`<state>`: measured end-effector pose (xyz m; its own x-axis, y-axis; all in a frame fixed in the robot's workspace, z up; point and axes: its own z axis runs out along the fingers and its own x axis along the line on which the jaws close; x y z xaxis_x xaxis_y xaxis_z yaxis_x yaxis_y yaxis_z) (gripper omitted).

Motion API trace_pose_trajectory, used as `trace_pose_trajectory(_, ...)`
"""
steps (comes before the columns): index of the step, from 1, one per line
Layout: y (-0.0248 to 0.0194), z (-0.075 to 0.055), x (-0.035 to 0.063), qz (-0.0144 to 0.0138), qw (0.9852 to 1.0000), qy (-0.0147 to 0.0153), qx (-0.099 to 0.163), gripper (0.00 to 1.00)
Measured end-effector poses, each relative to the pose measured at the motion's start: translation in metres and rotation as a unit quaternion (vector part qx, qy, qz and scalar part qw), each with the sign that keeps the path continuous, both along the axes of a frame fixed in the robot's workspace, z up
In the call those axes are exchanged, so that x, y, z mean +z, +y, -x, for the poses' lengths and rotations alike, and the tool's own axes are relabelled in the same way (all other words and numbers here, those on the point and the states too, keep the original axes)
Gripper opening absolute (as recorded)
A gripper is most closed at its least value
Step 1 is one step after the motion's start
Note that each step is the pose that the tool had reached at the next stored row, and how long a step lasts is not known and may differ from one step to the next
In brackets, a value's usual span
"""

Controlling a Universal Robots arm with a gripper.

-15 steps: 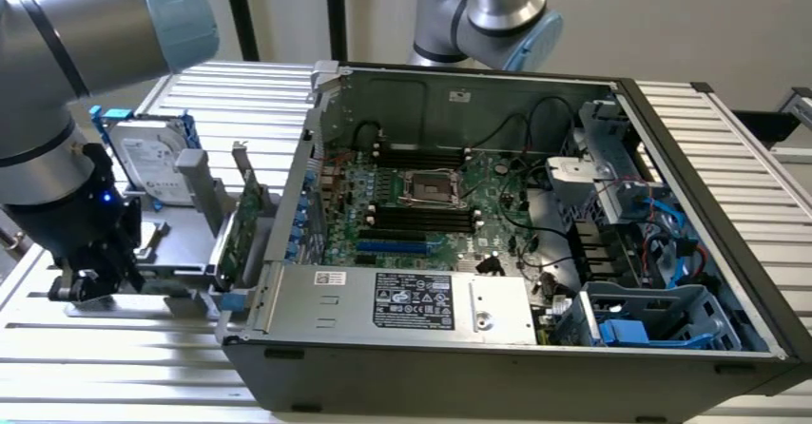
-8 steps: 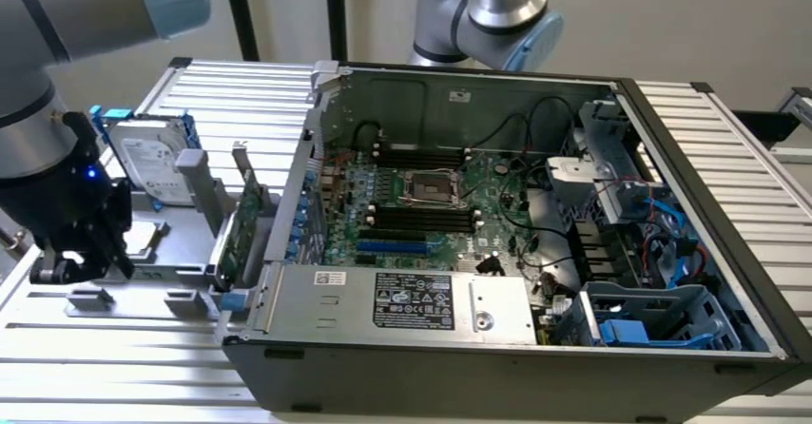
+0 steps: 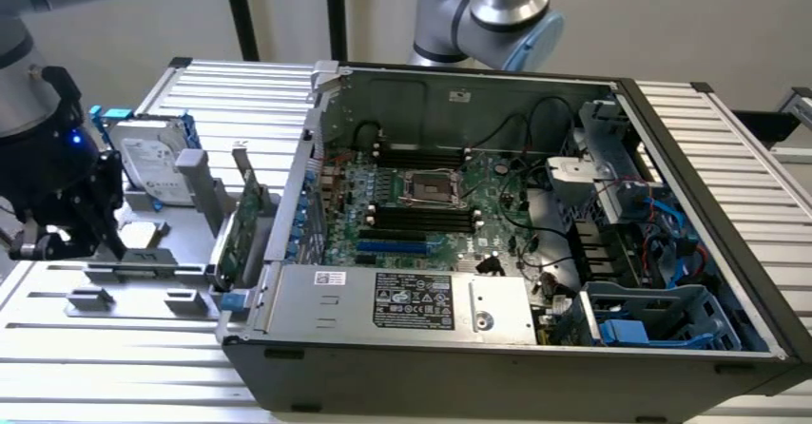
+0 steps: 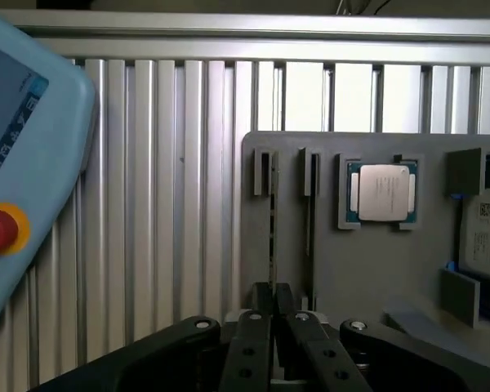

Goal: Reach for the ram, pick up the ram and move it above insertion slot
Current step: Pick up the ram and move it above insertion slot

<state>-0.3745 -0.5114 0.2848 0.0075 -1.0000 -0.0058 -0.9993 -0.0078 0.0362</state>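
Slatted metal table (image 3: 127,367) carrying an open computer case (image 3: 508,381) and, at the exterior view's left, a grey holder plate (image 4: 351,269).

Task step, as judged: the move to the slot, with the ram already lifted. The gripper (image 3: 70,243) hangs over the holder plate, well apart from the case. In the wrist view the gripper (image 4: 273,298) has its fingers (image 4: 253,343) drawn narrow, almost together, with the thin ram clamped between them.

The ram (image 4: 271,237) is held on edge, out of its holder posts, and shows as a thin dark line running from the fingertips. A processor chip (image 4: 384,192) and a hard drive (image 4: 486,237) sit further along the plate. A handset (image 4: 24,163) with a red button lies on the slats.

The insertion slot (image 3: 425,217), one of several black parallel sockets, lies on the board inside the case.

Judged need: a closed grip, a pad on each face of the stick, and a steady move to above the slot, since the edge offers little to hold.
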Motion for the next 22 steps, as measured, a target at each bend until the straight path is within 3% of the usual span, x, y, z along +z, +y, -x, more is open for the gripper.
trace_pose_trajectory(10,0.0000,-0.025,0.0451,-0.0038,1.0000,0.0000,0.001,0.14)
trace_pose_trajectory(22,0.0000,-0.074,0.0994,-0.0101,0.9999,0.0001,0.002,0.14)
